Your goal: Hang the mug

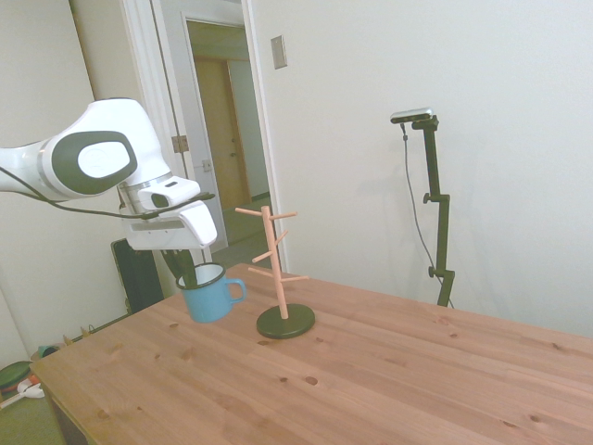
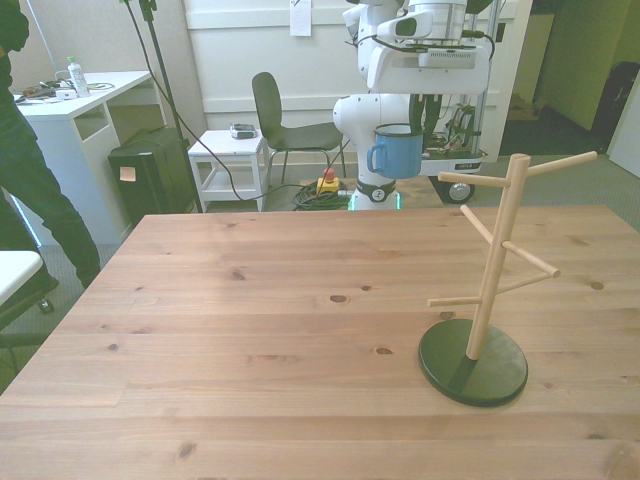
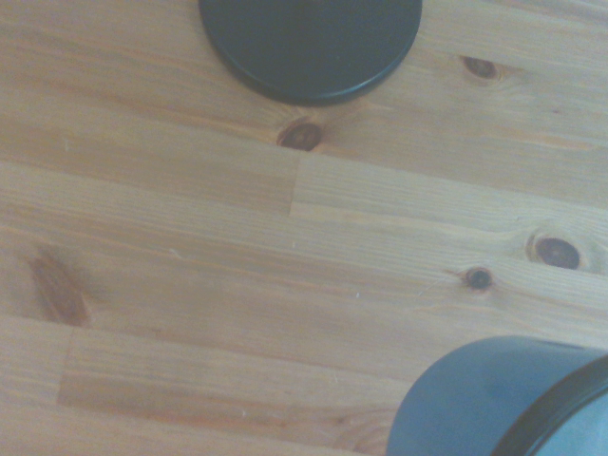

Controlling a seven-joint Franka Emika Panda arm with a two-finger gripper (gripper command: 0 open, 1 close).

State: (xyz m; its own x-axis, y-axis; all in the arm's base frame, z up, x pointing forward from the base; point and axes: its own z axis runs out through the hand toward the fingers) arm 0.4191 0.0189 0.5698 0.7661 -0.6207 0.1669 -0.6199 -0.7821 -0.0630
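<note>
The light-blue mug (image 1: 211,297) hangs in the air over the table's edge, slightly tilted, its handle (image 1: 236,292) turned toward the wooden peg stand (image 1: 275,269). My gripper (image 1: 188,270) is shut on the mug's rim, with one dark finger inside the cup. In the front view the mug (image 2: 395,151) sits under the gripper (image 2: 418,118), behind the table's far edge and just left of the stand (image 2: 492,265). The mug is clear of every peg. From the wrist camera, the mug's side (image 3: 489,399) and the stand's dark round base (image 3: 311,43) show over the wood.
The stand's dark base (image 2: 473,363) rests on the wooden table (image 2: 250,330) at the front view's right. A person (image 2: 30,170) stands beyond the table's left side. Behind the table are a chair (image 2: 285,125), a small white side table (image 2: 230,150) and a black box (image 2: 150,175).
</note>
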